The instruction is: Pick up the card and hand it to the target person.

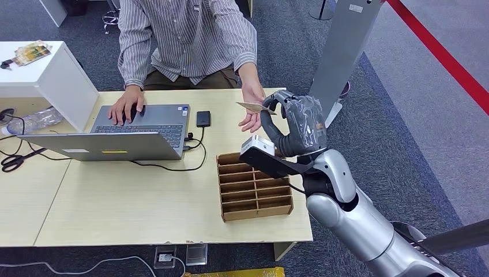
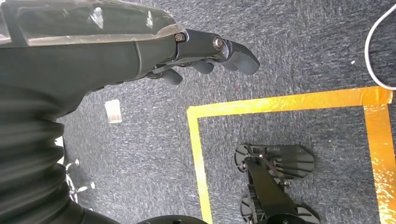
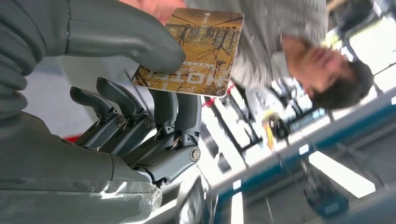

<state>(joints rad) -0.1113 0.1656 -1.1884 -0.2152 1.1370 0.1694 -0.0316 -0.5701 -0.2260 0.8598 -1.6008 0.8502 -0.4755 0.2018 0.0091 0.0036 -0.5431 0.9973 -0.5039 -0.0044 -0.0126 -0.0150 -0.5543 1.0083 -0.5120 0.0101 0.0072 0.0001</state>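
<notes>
A tan card with a printed yellow-brown picture is pinched between the thumb and fingers of my right hand, which is raised over the table's far right corner. In the right wrist view the card lies under the thick thumb, its free end sticking out toward the person. A person in a striped shirt sits across the table and holds an open palm right under the card. My left hand hangs over grey carpet with its fingers held open and nothing in it.
A brown cardboard divider tray stands on the wooden table below my right arm. An open laptop, a small black box and cables lie to the left. A grey pillar stands behind my hand.
</notes>
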